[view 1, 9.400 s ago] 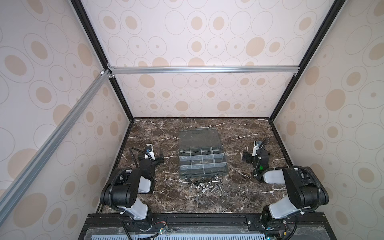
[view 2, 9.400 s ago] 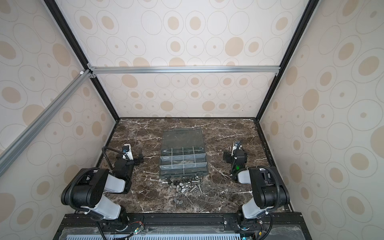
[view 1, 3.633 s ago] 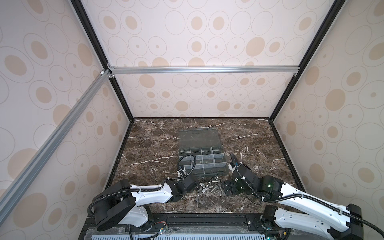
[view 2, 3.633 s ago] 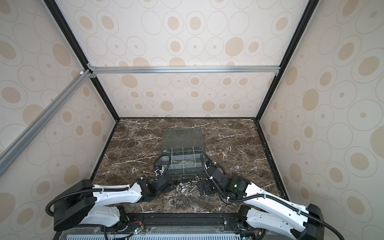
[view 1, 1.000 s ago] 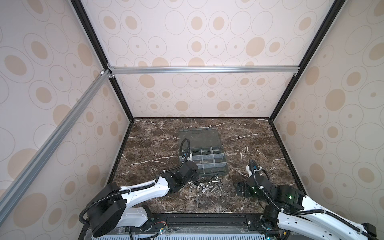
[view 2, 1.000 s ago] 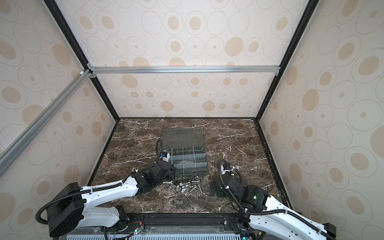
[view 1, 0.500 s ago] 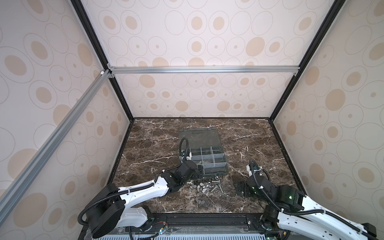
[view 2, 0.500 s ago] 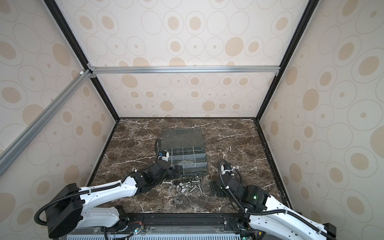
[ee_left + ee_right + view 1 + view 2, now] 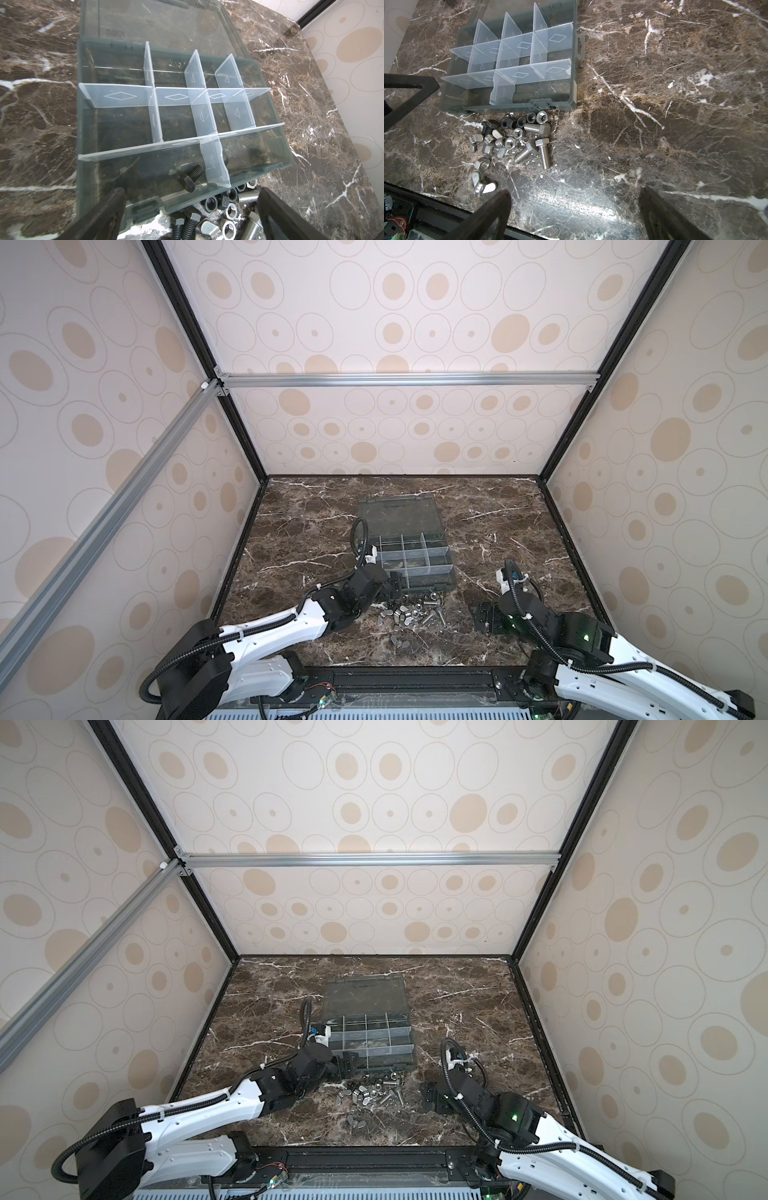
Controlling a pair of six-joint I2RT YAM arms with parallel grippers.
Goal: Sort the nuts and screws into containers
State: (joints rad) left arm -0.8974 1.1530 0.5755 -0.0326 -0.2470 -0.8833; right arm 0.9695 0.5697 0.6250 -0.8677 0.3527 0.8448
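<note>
Left pincer (image 9: 191,209) spread wide, holding nothing, poised at the lower left corner of a grey box (image 9: 432,589) in the centre of both top views. 1 black screw (image 9: 191,179) lies inside the box, in the compartment (image 9: 135,172) nearest the pincer, just beside a divider (image 9: 214,166). The clear lid (image 9: 399,514) lies open flat above the box in the frame. Just below the box, silver and black screws (image 9: 543,153) and nuts (image 9: 517,133) sit heaped on the marble table (image 9: 299,531). Right pincer (image 9: 575,216), also wide and empty, hangs over bare table at lower right, well apart from them.
</note>
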